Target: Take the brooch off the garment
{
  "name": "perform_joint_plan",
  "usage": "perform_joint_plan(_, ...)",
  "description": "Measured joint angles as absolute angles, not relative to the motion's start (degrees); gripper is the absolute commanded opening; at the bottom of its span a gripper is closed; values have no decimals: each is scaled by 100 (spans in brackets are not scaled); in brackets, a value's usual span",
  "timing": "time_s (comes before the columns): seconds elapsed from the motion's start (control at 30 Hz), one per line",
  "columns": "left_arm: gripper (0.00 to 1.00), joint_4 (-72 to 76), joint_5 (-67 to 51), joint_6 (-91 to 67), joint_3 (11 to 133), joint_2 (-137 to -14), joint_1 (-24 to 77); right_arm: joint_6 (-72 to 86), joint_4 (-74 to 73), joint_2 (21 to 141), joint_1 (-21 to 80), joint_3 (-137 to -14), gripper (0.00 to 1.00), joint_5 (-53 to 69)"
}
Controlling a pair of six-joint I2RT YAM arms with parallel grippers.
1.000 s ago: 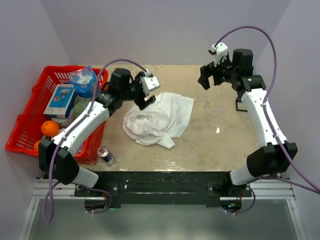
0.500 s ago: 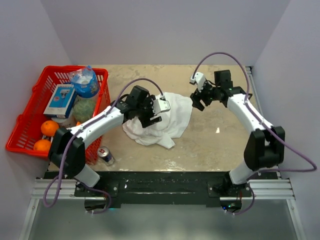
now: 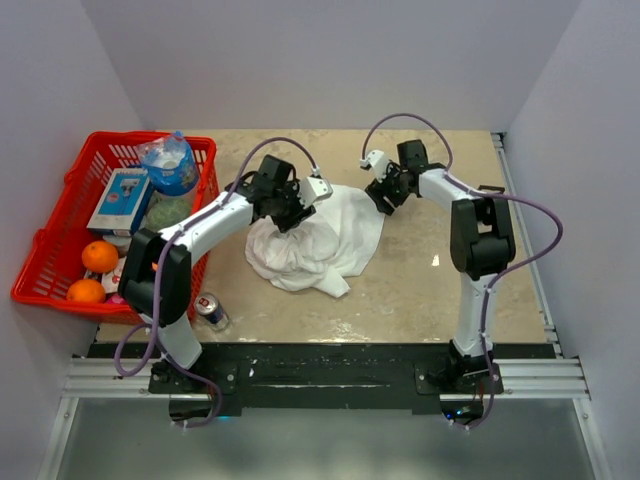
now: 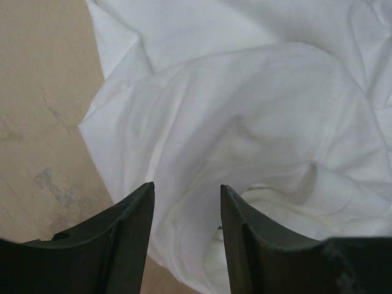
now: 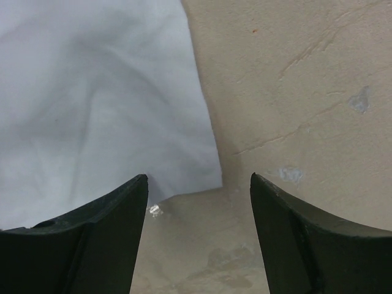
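**A:** The left gripper is hovering over the bunched far-left folds of the garment, jaws parted, gripping nothing.

**B:** The right gripper is hanging at the garment's far-right corner, jaws wide over the hem, empty too.

**A:** The brooch? I'm not seeing it in any view. It's probably buried in the folds.

**B:** So neither arm is looking nearer. Both are reaching in, tipped down at the cloth.

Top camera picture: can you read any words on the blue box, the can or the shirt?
Blue-and-white box in the red basket: has printing, too small and blurred to read.
Can beside the basket: label too blurred to read.
White T-shirt: no words or print showing in any view.
So no text can be read anywhere.
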State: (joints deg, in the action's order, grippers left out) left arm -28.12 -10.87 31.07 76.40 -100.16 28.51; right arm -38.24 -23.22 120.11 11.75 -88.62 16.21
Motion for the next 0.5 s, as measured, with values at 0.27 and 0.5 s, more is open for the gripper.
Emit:
perform_joint_plan(0.27, 37, -2904, -1227, 3114, 7640, -10165, 2834, -3848, -2331, 12619, 1173, -9649, 43, 1444)
perform_joint_plan(0.5, 0, -3308, -1282, 3216, 8086, -10744, 2742, -3846, -2827, 13323, 1190, -10715, 1, 1540)
